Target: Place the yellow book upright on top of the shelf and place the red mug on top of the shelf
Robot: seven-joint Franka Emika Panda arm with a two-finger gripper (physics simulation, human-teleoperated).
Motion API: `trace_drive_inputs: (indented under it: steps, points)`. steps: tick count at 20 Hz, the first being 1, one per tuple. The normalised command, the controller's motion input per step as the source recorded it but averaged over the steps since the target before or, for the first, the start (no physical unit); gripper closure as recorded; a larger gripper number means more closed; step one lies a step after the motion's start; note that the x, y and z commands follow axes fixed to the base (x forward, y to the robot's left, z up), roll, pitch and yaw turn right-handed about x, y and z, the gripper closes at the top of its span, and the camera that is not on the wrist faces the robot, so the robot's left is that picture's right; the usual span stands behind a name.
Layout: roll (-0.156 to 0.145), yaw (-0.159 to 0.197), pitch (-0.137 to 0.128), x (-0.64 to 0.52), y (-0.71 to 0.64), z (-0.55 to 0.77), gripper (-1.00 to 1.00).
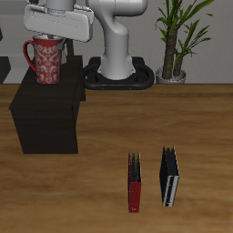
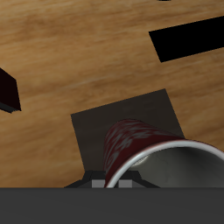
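Exterior view: red mug [image 1: 45, 62] atop shelf [image 1: 44, 123]

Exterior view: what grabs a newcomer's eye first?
The red mug, patterned and bright, sits at the top of the dark shelf with the gripper right over it; whether the jaws grip it cannot be told. Next, two upright books on the bare wood near the table's front edge: a red book and a black striped book.
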Motion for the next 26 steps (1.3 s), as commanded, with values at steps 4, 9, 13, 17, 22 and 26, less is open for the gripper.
trace_drive_inputs:
  steps: [4,9,13,17,22,26]
  points:
    - [0.011,0.001,0.069,0.22,-0.14,-0.17,1.0]
    - [0.004,-0.035,0.118,0.34,-0.17,-0.35,1.0]
    - [0.025,0.015,0.11,0.17,0.06,-0.38,1.0]
    - [-0.004,-0.023,0.028,0.04,0.04,-0.13,-1.0]
    - [-0.011,0.031,-0.061,-0.19,0.05,0.23,-1.0]
    - [0.013,0.016,-0.048,-0.24,0.11,0.27,-1.0]
